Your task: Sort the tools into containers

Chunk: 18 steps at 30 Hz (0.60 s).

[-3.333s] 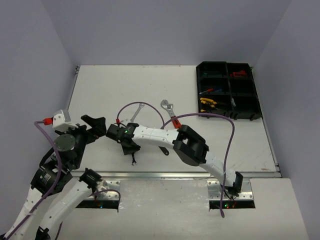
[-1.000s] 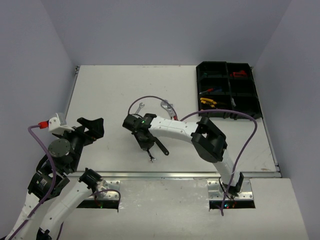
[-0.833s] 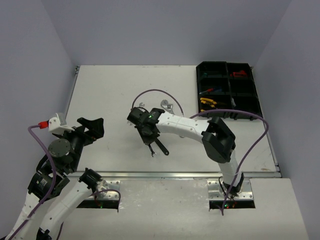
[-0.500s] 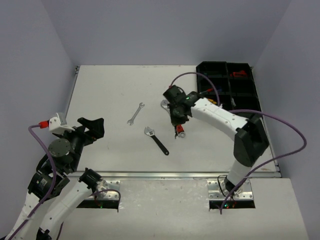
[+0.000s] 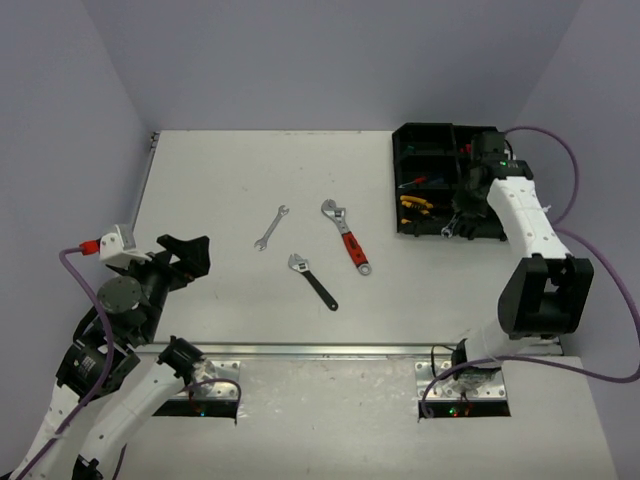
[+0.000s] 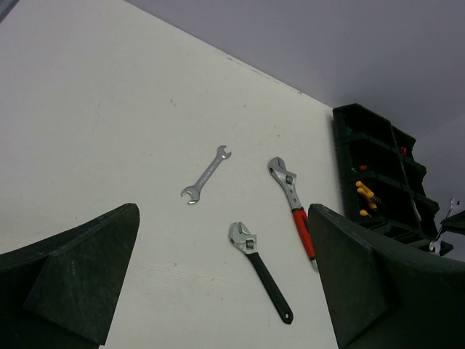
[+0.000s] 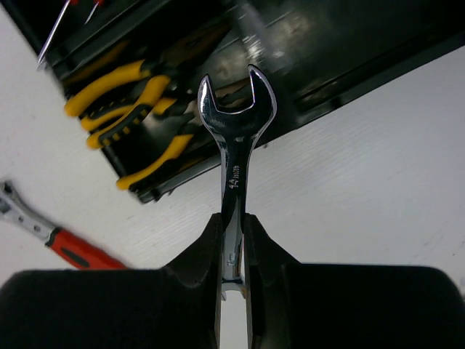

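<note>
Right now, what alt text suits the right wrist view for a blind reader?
The right gripper is shut on a silver open-ended wrench, its head over a black plastic organiser tray holding yellow-handled pliers. A red-handled adjustable wrench lies on the white table.

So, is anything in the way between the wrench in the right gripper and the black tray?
Nothing visible. The right gripper holds the wrench at the near edge of the tray; yellow pliers lie in one compartment.

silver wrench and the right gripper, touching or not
Touching: the right wrist view shows the right gripper clamped on both sides of the silver wrench shank.
</note>
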### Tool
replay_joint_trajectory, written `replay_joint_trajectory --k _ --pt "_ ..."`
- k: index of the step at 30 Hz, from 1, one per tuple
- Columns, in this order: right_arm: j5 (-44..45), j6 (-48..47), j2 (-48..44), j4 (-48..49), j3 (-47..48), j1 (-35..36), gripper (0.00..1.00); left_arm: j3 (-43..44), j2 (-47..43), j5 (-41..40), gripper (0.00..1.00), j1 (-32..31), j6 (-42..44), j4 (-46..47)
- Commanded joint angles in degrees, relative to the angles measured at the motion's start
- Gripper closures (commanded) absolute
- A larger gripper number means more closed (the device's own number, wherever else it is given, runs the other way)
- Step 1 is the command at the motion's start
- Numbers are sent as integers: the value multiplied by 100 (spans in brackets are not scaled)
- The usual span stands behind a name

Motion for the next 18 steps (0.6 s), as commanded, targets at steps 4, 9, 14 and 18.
replay_joint_trajectory --k 4,9,14,18 --pt "-290 -297 562 104 978 -728 100 -27 40 149 0 12 120 327" --pt "-404 -119 1198 104 1700 -815 100 -35 83 212 0 12 147 337" --pt "-454 116 1907 165 2573 -817 100 -46 75 231 0 3 156 371" --pt "-431 279 2428 160 3207 -818 100 -44 119 276 0 3 167 372"
